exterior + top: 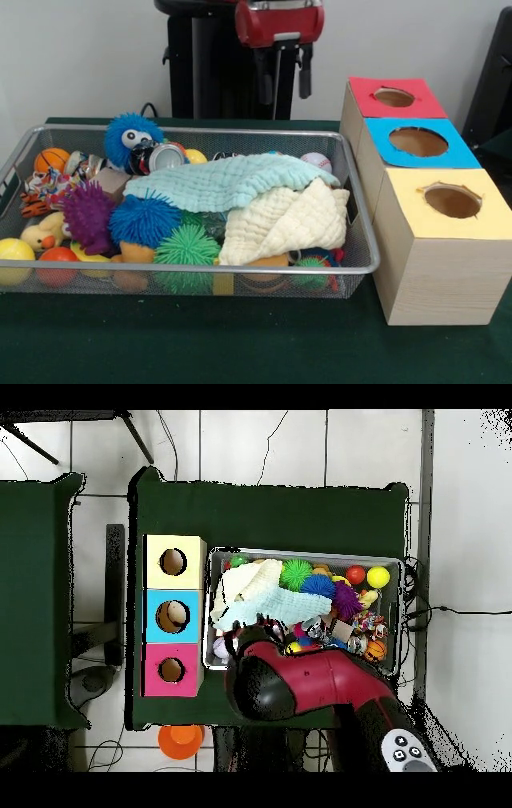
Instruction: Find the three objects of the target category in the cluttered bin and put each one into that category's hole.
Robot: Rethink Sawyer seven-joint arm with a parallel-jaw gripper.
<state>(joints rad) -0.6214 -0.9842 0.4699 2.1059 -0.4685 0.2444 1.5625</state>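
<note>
Spiky balls [186, 246] and cloths [282, 220] crowd the bin [364, 260], perhaps hiding toys.

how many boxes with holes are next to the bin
3, in a row beside the cluttered bin: the red-topped box farthest from the front camera, the blue-topped box in the middle, the yellow-topped box nearest. None seem hidden.

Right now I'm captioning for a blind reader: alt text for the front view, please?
A silver wire-mesh tray crowded with spiky rubber balls, toys and two draped cloths, mint and cream, sits on a green table. Beside it stand three wooden boxes with holed red, blue and yellow tops.
</note>
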